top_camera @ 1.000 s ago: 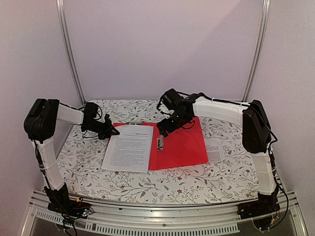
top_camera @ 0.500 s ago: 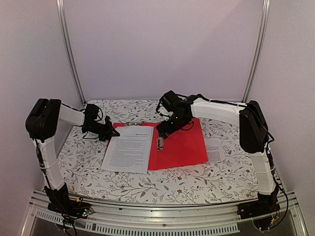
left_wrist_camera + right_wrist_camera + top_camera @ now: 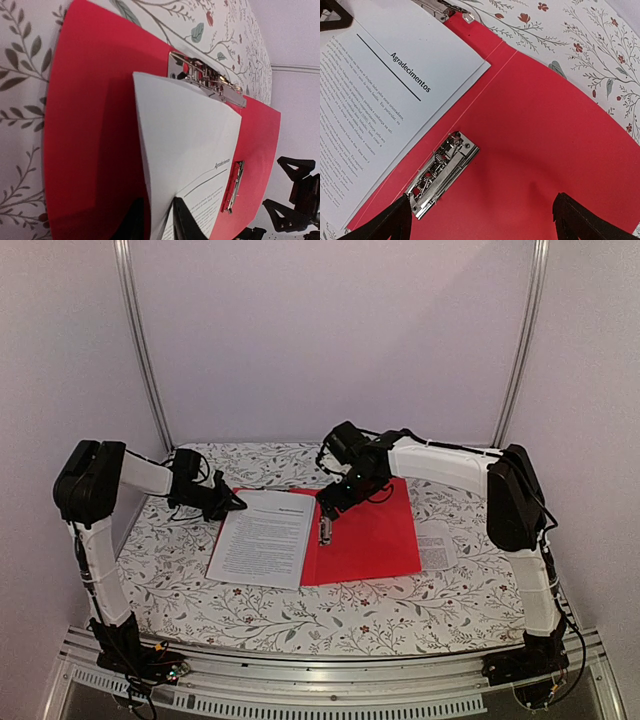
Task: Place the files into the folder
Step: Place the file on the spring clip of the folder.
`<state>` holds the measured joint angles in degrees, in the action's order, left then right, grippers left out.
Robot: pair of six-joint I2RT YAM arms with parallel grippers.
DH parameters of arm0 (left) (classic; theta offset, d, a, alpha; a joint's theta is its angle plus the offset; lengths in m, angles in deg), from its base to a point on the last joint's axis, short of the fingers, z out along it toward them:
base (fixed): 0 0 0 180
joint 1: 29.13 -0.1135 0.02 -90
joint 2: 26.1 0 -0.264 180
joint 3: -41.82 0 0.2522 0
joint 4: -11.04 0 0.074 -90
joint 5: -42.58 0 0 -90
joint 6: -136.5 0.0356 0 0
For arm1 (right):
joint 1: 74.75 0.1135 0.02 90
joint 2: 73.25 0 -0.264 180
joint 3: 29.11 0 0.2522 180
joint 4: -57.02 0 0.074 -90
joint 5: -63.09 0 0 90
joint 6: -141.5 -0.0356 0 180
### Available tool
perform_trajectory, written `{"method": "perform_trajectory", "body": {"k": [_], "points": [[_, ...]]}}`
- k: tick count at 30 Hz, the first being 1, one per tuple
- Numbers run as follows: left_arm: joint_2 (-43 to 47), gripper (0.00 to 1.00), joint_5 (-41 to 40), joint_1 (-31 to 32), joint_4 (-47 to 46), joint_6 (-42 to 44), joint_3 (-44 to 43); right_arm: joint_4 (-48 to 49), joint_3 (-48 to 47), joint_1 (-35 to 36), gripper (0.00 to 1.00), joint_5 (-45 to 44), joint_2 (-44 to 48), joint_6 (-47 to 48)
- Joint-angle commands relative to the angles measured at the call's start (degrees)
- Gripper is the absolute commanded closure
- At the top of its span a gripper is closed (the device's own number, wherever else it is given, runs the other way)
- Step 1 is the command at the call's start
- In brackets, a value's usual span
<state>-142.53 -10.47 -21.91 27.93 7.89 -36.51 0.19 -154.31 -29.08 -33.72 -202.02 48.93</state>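
1. Tabletop (image 3: 330, 615): floral-patterned covering; carries all the items below.
2. Folder (image 3: 375, 540): red, lying open and flat at the centre of the tabletop, inner faces up.
3. Files (image 3: 262, 540): white printed sheets, heading "Agradecimentos", lying over the folder's left panel. The near end overhangs onto the tabletop and the far left corner is lifted and curved.
4. Loose printed sheet (image 3: 437, 540): flat at the folder's right edge.
5. Right fingers (image 3: 580, 222): spread wide, holding nothing, hovering above the right panel near the spine.
6. Left fingers (image 3: 186, 225): pinched on the lifted edge of the files.
7. Metal clip (image 3: 442, 172): on the red inner face beside the files' right edge.
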Motion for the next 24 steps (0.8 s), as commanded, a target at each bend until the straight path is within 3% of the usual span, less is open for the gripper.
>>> {"method": "perform_trajectory", "body": {"k": [1,6,12,20,24], "points": [[-1.71,0.76,1.47,-0.45,-2.03,-0.70,-0.02,-1.25,-1.84,-0.46,0.01,0.98,-1.91,-0.51],[-2.57,0.67,3.25,-0.79,-2.14,-1.65,-0.19,-1.51,-2.20,-0.41,0.01,1.39,-1.84,-0.67],[-2.25,0.63,4.93,-1.68,-5.78,-3.12,1.00,-1.81,-2.29,-0.44,0.01,2.06,-1.84,-1.20],[-2.19,0.63,7.28,-3.41,-9.35,-5.53,2.50,-1.86,-2.29,-0.47,0.01,2.32,-1.74,-1.39],[-3.14,0.69,7.99,-3.53,-10.85,-6.65,2.70,-1.93,-2.38,-0.45,0.01,2.39,-1.82,-1.39]]}}
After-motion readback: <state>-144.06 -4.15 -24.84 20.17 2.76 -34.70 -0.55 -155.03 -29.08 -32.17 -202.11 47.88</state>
